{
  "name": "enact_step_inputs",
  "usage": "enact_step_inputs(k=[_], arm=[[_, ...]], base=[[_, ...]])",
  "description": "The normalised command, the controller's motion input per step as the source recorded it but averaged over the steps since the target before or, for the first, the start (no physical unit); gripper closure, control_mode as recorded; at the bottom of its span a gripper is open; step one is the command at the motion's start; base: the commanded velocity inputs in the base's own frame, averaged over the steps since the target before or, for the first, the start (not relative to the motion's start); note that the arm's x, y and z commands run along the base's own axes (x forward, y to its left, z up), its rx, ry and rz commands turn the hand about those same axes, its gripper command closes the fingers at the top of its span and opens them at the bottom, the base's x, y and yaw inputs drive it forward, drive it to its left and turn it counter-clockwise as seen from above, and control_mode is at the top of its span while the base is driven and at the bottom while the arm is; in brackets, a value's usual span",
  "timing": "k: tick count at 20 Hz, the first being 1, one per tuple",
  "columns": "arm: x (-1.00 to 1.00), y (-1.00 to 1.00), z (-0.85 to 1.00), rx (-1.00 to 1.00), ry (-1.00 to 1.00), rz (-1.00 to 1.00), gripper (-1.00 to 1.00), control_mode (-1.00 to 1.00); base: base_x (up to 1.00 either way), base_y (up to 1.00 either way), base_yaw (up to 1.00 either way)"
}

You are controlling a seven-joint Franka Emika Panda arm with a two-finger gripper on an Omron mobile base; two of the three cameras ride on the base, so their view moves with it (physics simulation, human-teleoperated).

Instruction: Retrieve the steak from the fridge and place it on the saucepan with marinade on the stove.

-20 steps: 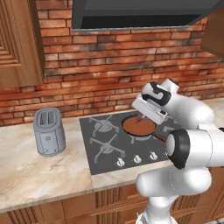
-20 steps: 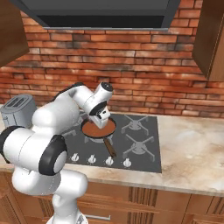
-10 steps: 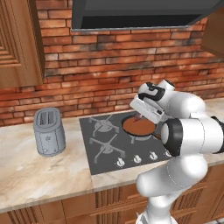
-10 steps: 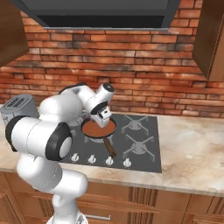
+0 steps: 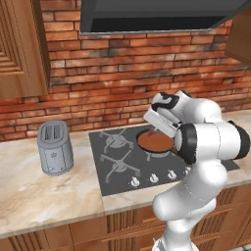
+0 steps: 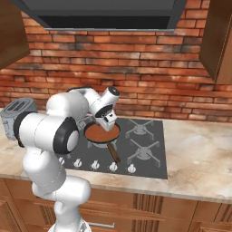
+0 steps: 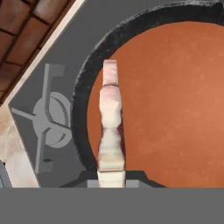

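The steak [image 7: 110, 124] is clamped edge-on in the pincer [image 5: 155, 128], which is held above the saucepan [image 7: 83, 109] on the stove [image 5: 117, 162]. Beneath the pincer lies the marinade [image 7: 175, 100]. Whether the steak touches it cannot be judged.

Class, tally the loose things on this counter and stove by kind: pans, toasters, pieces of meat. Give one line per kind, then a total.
Pans: 1, the saucepan with marinade on the stove
Toasters: 1, the toaster on the counter
Pieces of meat: 1, the steak, edge-on in the gripper above the pan
Total: 3
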Motion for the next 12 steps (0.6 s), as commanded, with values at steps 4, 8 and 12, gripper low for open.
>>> enact_step_inputs(k=[4, 8, 12], arm=[[0.29, 0.00, -0.16, 0.00, 0.00, 0.00, 1.00, -1.00], [0.26, 0.00, -0.15, 0.00, 0.00, 0.00, 1.00, -1.00], [0.08, 0.00, -0.12, 0.00, 0.00, 0.00, 1.00, -1.00]], base=[[0.00, 0.00, 0.00], [0.00, 0.00, 0.00], [0.00, 0.00, 0.00]])
